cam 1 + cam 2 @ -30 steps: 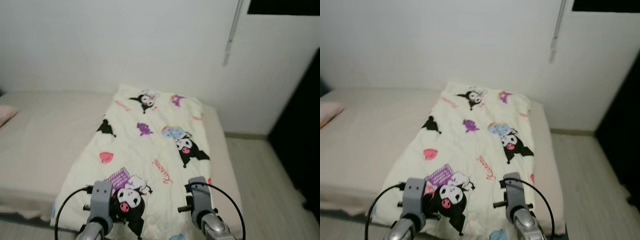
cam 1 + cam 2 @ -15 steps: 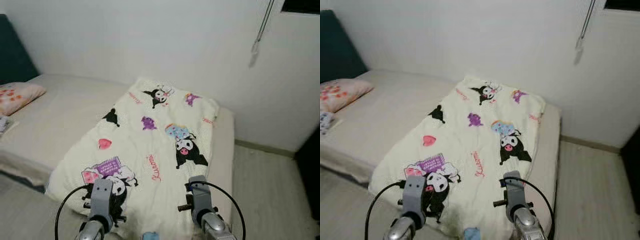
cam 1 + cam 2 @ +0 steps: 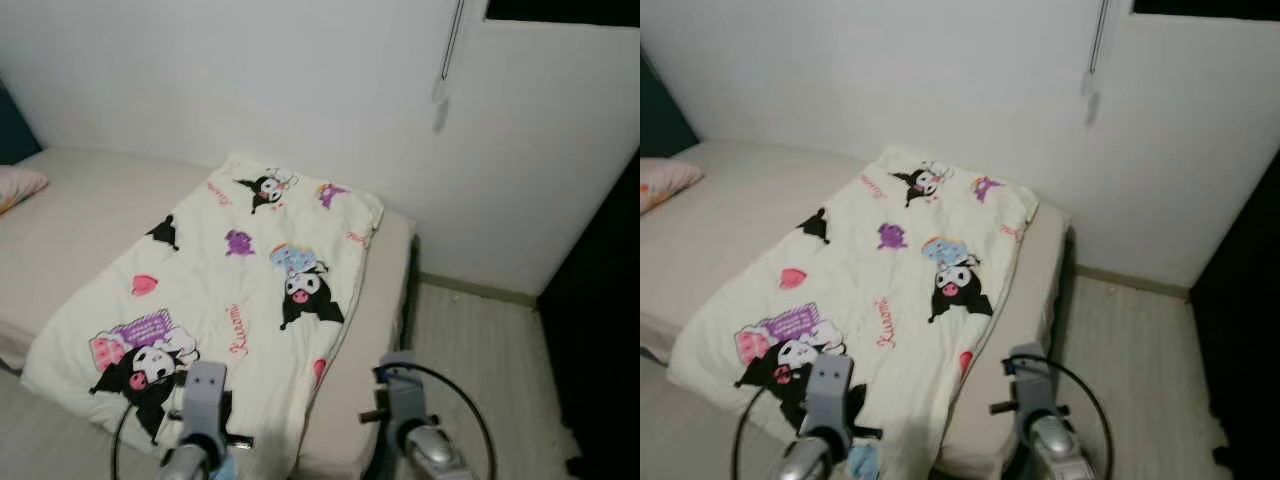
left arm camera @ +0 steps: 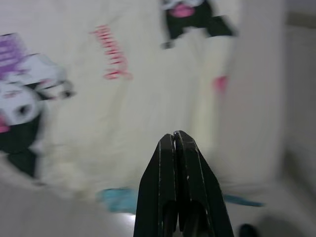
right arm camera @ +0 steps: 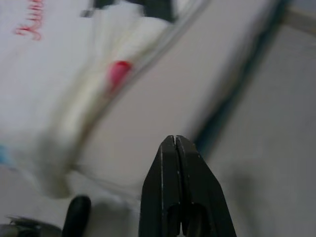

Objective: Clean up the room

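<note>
A low bed (image 3: 90, 215) filled the left of the room, running along a white wall (image 3: 250, 70), with pale floor (image 3: 470, 340) to the robot's right and a dark cabinet (image 3: 600, 330) at the far right edge. A cream cartoon-print blanket (image 3: 230, 290) lay spread flat over the foot end of the bed, its long axis running from the wall towards the robot, its near edge hanging over the mattress side. A pink pillow (image 3: 15, 185) sat at the far left.

Both arms were held low in front. The left gripper (image 4: 175, 143) had its jaws closed on nothing, poised over the blanket's near edge; the right gripper (image 5: 175, 145) likewise had its jaws pressed together and empty, over the bare mattress corner and floor. The blanket lay ahead and to the left of both, so the left arm looked the nearer for any reach to its hanging edge.

The left wrist view added a small blue printed figure on the blanket at that edge, too blurred to name. It appeared in the right eye view as a blue patch (image 3: 862, 462) beside the left arm.
</note>
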